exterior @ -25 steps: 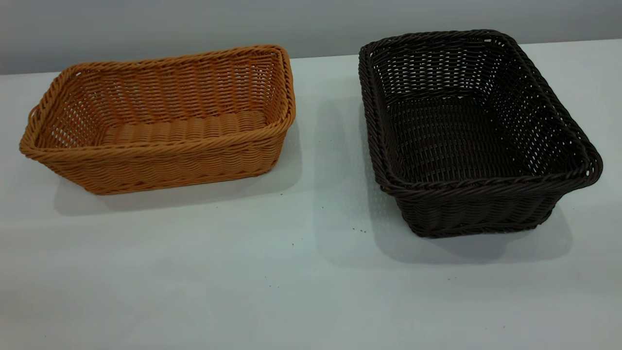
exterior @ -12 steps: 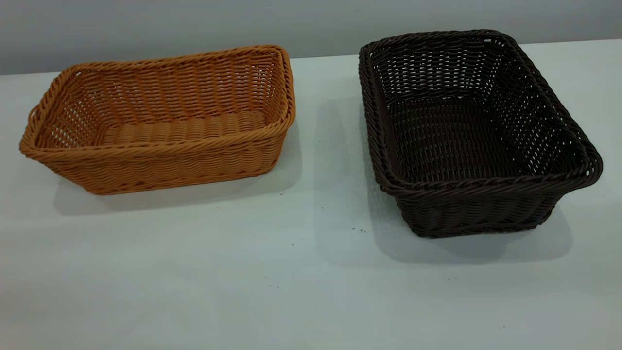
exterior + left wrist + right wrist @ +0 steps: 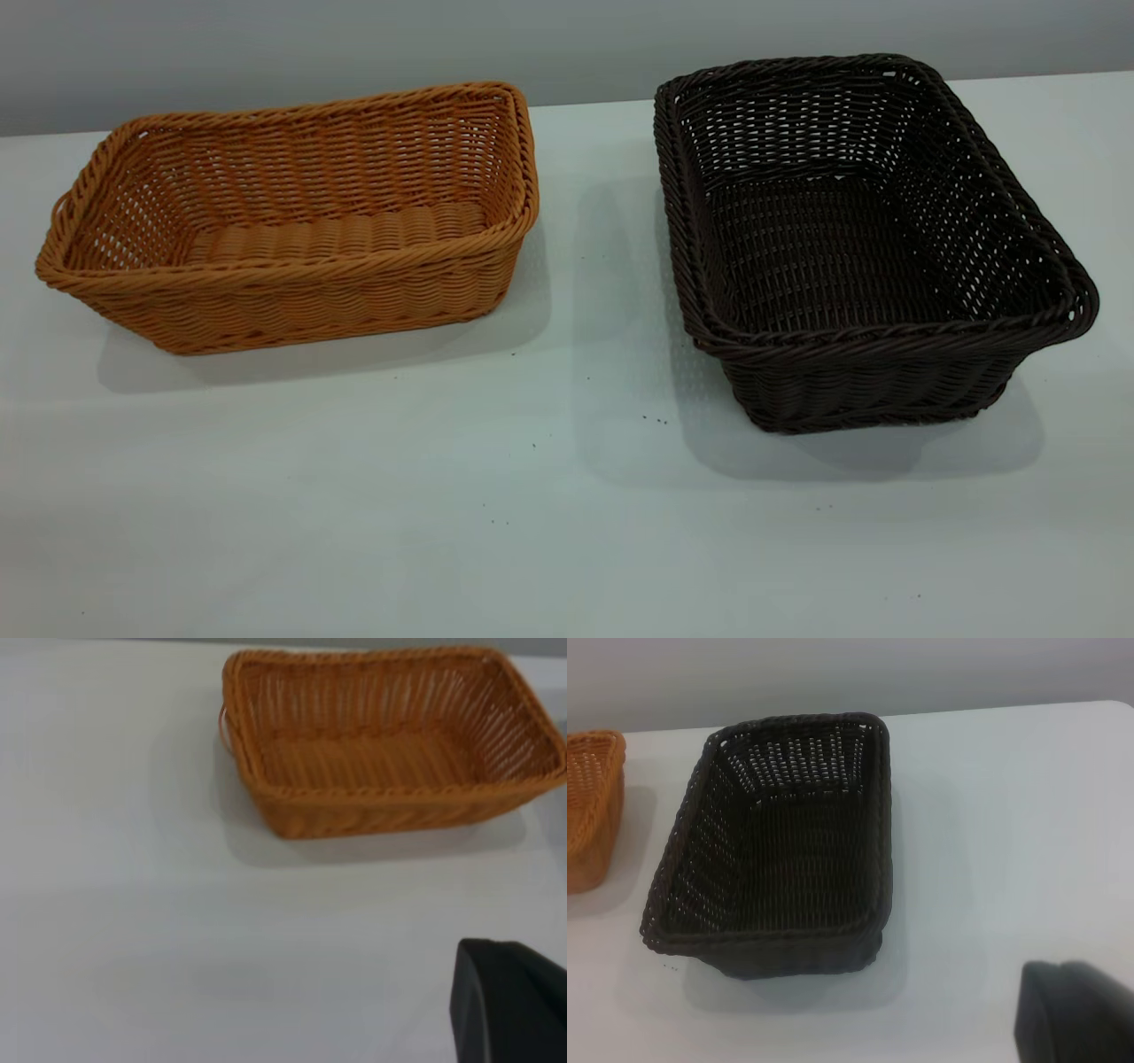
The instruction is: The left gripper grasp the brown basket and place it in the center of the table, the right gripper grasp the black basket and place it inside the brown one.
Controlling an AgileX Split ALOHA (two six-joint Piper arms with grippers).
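Comparing with the moments before: nothing shifted, so no part of the task begun. Brown basket (image 3: 288, 221) sat at the left of the surface (image 3: 549, 496), not yet centred; black basket (image 3: 864, 239) well apart at the right, both empty and upright. Only a dark corner of each claw shown in the wrist views, well short of either basket; spread of left and right claw impossible to tell.
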